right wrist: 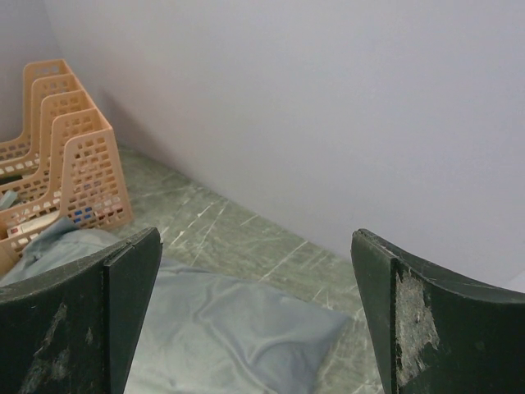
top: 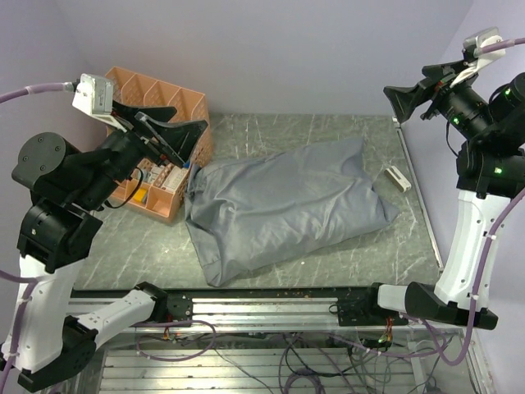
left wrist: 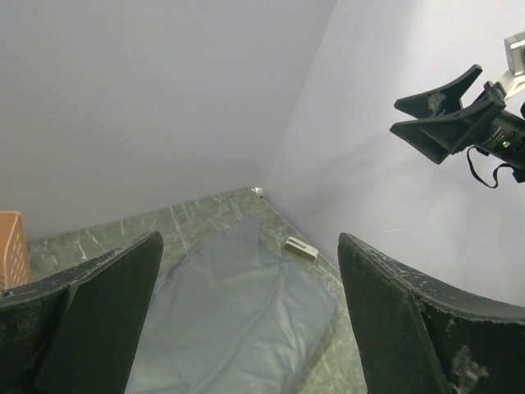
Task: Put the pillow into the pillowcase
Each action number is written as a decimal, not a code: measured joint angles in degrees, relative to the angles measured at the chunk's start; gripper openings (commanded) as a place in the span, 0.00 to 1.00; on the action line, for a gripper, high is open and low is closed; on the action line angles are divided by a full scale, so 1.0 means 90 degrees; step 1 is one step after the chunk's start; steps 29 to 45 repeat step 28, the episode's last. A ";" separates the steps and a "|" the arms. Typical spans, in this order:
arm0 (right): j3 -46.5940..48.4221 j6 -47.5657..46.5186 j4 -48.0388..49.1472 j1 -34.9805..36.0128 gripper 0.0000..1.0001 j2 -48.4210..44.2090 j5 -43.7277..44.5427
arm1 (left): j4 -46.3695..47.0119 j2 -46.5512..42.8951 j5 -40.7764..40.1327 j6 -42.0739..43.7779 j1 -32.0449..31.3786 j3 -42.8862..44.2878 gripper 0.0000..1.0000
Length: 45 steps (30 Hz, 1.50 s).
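The wrinkled blue-grey fabric pillowcase lies bulging mid-desk on the green marbled desk. The pillow shows nowhere and is presumably inside. The left hand and right hand both hang released, jaws wide, well above the fabric. The case's 9 o'clock end sits just beside the orange plastic lattice basket, and its mouth is hard to make out. If that end gapes, a tug could slide the pillow out or snag the basket.

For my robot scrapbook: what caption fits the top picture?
Plump blue-grey pillowcase on the table; left pincer and right pincer raised, open.
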 measured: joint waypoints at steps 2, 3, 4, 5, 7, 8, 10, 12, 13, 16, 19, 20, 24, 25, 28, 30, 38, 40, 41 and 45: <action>0.0024 -0.0002 -0.0034 0.0000 1.00 0.0000 -0.0005 | -0.0010 0.0007 0.0002 0.0041 0.0000 -0.0027 0.99; 0.0024 -0.0005 -0.0066 0.0000 1.00 0.0000 -0.0010 | -0.0005 0.0002 0.0000 0.0051 0.0000 -0.0056 0.99; 0.0022 -0.0002 -0.0100 0.0000 1.00 0.0000 -0.0010 | -0.0010 -0.0010 -0.0002 0.0066 0.0000 -0.0097 0.99; 0.0022 -0.0005 -0.0134 0.0000 1.00 0.0002 -0.0010 | -0.0010 -0.0017 -0.0002 0.0073 0.0000 -0.0136 0.99; 0.0022 -0.0007 -0.0172 0.0000 1.00 0.0007 -0.0010 | -0.0012 -0.0022 -0.0002 0.0085 0.0000 -0.0180 0.99; 0.0022 -0.0007 -0.0192 0.0000 1.00 0.0007 -0.0007 | -0.0012 -0.0022 0.0000 0.0085 0.0000 -0.0182 0.99; 0.0022 -0.0027 -0.0223 0.0000 1.00 0.0007 -0.0012 | -0.0012 -0.0010 0.0002 0.0087 0.0000 -0.0182 0.99; 0.0022 -0.0061 -0.0270 0.0002 1.00 0.0002 -0.0034 | -0.0015 -0.0010 0.0005 0.0087 0.0000 -0.0182 0.99; 0.0022 -0.0078 -0.0287 0.0000 1.00 0.0002 -0.0036 | -0.0017 -0.0010 0.0007 0.0090 0.0000 -0.0182 0.99; 0.0022 -0.0100 -0.0350 0.0000 1.00 0.0000 -0.0034 | -0.0017 -0.0015 0.0012 0.0087 0.0000 -0.0185 0.99; 0.0022 -0.0100 -0.0376 0.0000 1.00 -0.0005 -0.0024 | -0.0017 -0.0046 0.0017 0.0087 0.0000 -0.0202 0.99; 0.0022 -0.0100 -0.0376 0.0000 1.00 -0.0005 -0.0024 | -0.0017 -0.0053 0.0017 0.0090 0.0000 -0.0206 0.99; 0.0022 -0.0085 -0.0376 0.0002 1.00 -0.0005 0.0005 | -0.0015 -0.0051 0.0027 0.0090 0.0000 -0.0226 0.99; 0.0022 -0.0075 -0.0376 0.0000 1.00 -0.0005 0.0022 | -0.0015 -0.0051 0.0034 0.0090 0.0000 -0.0231 0.99; 0.0022 -0.0075 -0.0379 0.0000 1.00 -0.0005 0.0044 | -0.0007 -0.0051 0.0049 0.0092 0.0000 -0.0255 0.99; 0.0022 -0.0075 -0.0379 0.0000 1.00 -0.0005 0.0044 | -0.0007 -0.0051 0.0049 0.0092 0.0000 -0.0255 0.99; 0.0022 -0.0075 -0.0379 0.0000 1.00 -0.0005 0.0044 | -0.0007 -0.0051 0.0049 0.0092 0.0000 -0.0255 0.99; 0.0022 -0.0075 -0.0379 0.0000 1.00 -0.0005 0.0044 | -0.0007 -0.0051 0.0049 0.0092 0.0000 -0.0255 0.99; 0.0022 -0.0075 -0.0379 0.0000 1.00 -0.0005 0.0044 | -0.0007 -0.0051 0.0049 0.0092 0.0000 -0.0255 0.99; 0.0022 -0.0075 -0.0379 0.0000 1.00 -0.0005 0.0044 | -0.0007 -0.0051 0.0049 0.0092 0.0000 -0.0255 0.99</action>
